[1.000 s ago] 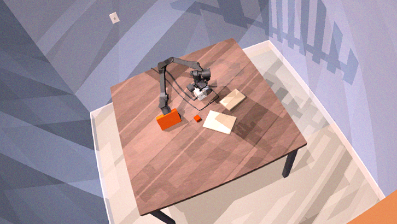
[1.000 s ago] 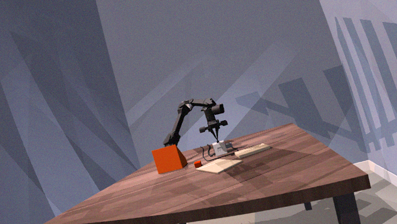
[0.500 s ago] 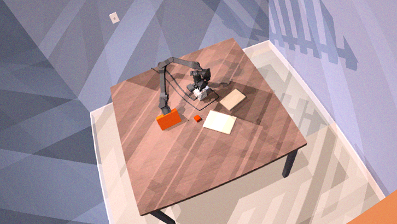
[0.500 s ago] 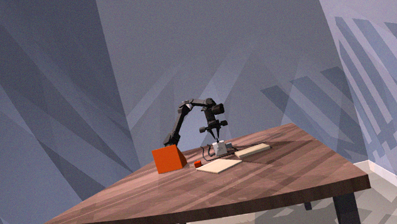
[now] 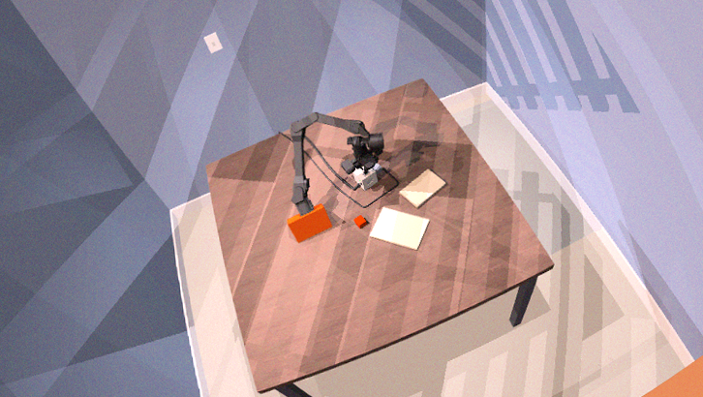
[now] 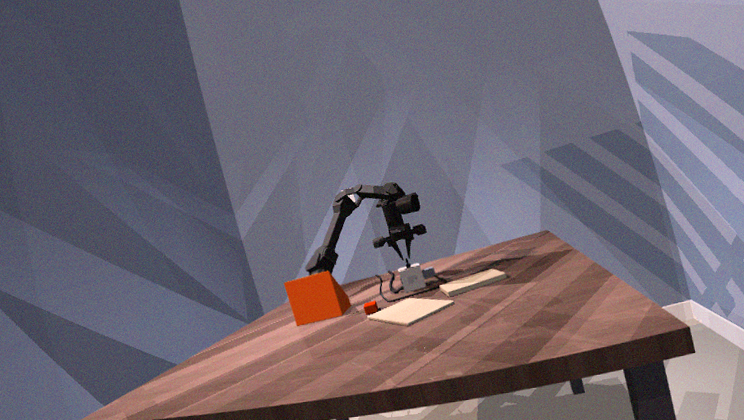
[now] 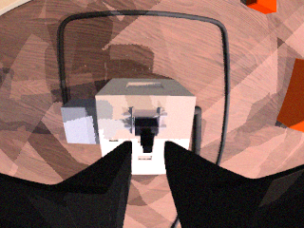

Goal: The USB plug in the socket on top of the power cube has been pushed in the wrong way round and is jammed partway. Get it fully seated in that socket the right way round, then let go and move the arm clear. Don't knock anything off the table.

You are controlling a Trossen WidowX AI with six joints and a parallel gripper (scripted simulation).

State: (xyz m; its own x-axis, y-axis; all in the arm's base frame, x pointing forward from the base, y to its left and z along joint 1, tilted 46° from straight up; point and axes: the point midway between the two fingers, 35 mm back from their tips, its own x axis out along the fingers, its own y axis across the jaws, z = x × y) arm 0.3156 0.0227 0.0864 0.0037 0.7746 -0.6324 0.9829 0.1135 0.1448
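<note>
The white power cube (image 5: 366,180) (image 6: 412,279) (image 7: 178,114) stands upright on the table. The black USB plug (image 6: 407,263) (image 7: 146,123) stands in the top of the cube, with a thin dark part toward the fingers in the wrist view. How deep it sits and which way round it is, I cannot tell. My gripper (image 6: 406,258) (image 7: 147,147) points down just above the cube. Its fingers are slightly open, one on each side of the plug's dark part in the wrist view, with a gap on both sides. Nothing is gripped.
A grey-blue block (image 6: 428,272) (image 7: 81,125) sits against the cube's side. A black cable (image 5: 381,196) (image 7: 226,85) loops around the cube. Two pale flat slabs (image 5: 400,228) (image 5: 422,188), a small red cube (image 5: 360,221) (image 6: 370,307) and a large orange block (image 5: 309,224) (image 6: 313,299) stand nearby.
</note>
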